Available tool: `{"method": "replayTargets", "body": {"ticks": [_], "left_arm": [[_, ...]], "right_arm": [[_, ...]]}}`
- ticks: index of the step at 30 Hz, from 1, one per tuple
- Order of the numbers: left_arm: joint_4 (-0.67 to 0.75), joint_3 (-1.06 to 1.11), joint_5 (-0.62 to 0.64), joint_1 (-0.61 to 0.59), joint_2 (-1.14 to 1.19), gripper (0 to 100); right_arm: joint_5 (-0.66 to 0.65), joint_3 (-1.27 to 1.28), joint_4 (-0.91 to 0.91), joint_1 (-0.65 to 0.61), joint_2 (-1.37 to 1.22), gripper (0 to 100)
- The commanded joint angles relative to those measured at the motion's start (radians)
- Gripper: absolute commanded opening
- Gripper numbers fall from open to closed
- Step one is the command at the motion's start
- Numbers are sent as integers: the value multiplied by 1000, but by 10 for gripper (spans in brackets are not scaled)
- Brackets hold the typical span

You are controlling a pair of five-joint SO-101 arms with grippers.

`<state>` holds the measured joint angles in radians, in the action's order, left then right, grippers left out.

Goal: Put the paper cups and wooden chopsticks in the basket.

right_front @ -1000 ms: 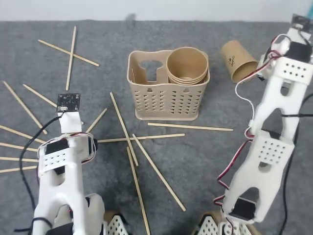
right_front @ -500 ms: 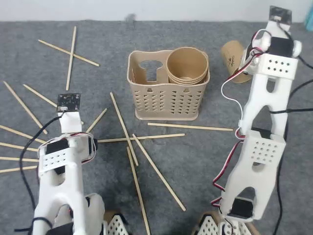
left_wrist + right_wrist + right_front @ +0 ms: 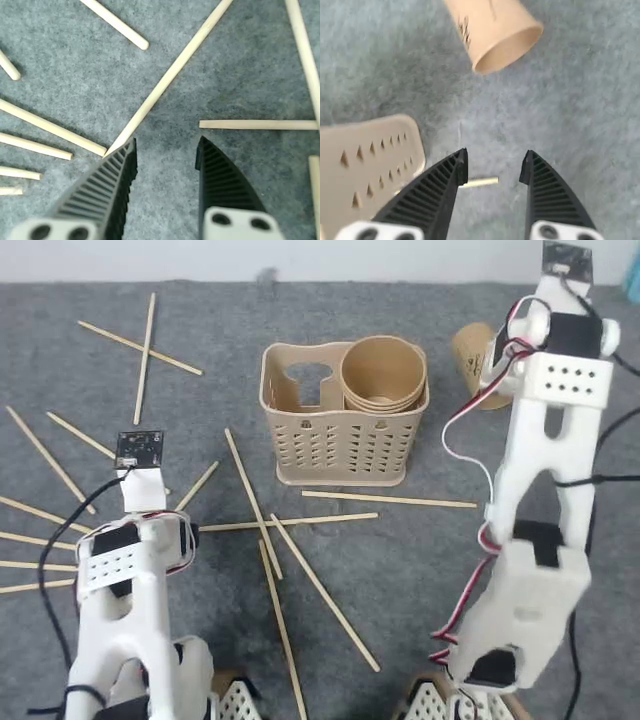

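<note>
A beige slotted basket [image 3: 335, 445] stands mid-table with a stack of paper cups [image 3: 383, 373] in its right compartment. One more paper cup [image 3: 470, 348] lies on its side right of the basket, partly behind the right arm [image 3: 555, 370]. In the right wrist view that cup [image 3: 490, 27] lies beyond my open right gripper [image 3: 495, 156], with the basket corner [image 3: 370, 160] beside it and a chopstick end [image 3: 480, 182] under the gap. Wooden chopsticks [image 3: 250, 502] lie scattered over the mat. My left gripper [image 3: 165, 150] is open just above the mat, a chopstick tip [image 3: 170, 75] beside one finger.
The grey mat [image 3: 420, 570] has loose chopsticks [image 3: 388, 500] in front of the basket and several more [image 3: 45, 455] at the left. The left arm [image 3: 125, 570] stands at the front left. A pale wall edge [image 3: 300, 260] runs along the back.
The right arm has swung left and toward the back, now covering part of the lying cup. The left arm has not moved.
</note>
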<state>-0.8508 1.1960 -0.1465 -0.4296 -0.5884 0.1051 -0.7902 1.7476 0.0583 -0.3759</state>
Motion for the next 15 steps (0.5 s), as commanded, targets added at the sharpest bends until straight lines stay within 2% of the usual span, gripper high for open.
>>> {"method": "replayTargets", "body": {"ticks": [1,4,9,11,15], "left_arm": [[20,-12,-6,5,-31,184],[20,-12,-6,5,-31,184],[20,-12,-6,5,-31,184],[20,-12,-6,5,-31,184],[20,-12,-6,5,-31,184]], "right_arm": [[14,212,-131,-1,194,187],[14,502,-318,-1,317,187],[12,948,-748,-1,493,187],[12,1033,-845,-1,522,187],[34,1037,-920,-1,496,187]]}}
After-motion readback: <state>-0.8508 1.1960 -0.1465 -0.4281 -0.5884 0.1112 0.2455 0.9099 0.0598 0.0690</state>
